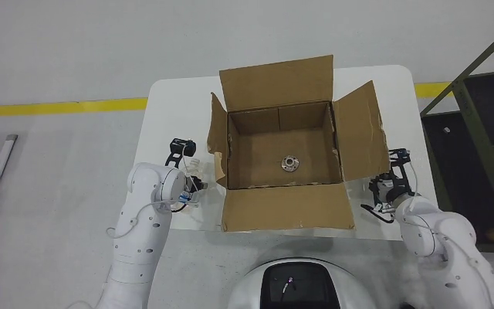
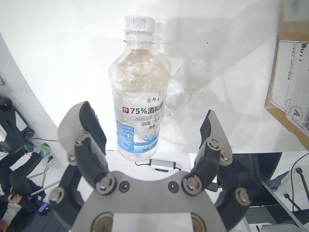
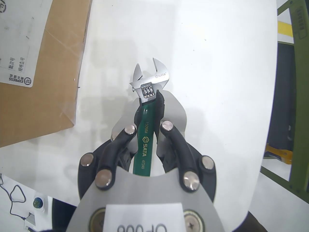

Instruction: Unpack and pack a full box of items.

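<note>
An open cardboard box (image 1: 285, 207) stands mid-table with a small round metal part (image 1: 289, 163) on its floor. Left of the box lies a clear bottle (image 2: 137, 92) with a white cap and a blue-and-white label. My left gripper (image 2: 148, 117) is open, its fingers on either side of the bottle's lower half without touching it; the same gripper (image 1: 184, 148) sits beside the box's left flap. Right of the box, my right gripper (image 3: 149, 107) is shut on the green handle of an adjustable wrench (image 3: 149, 83), low over the table. That gripper (image 1: 400, 160) sits near the right flap.
The box's side flap (image 2: 287, 73) with a shipping label lies close to the bottle. Another labelled flap (image 3: 36, 73) is near the wrench. The white table (image 1: 177, 100) ends just right of the right gripper, beside a green metal frame (image 1: 463, 85).
</note>
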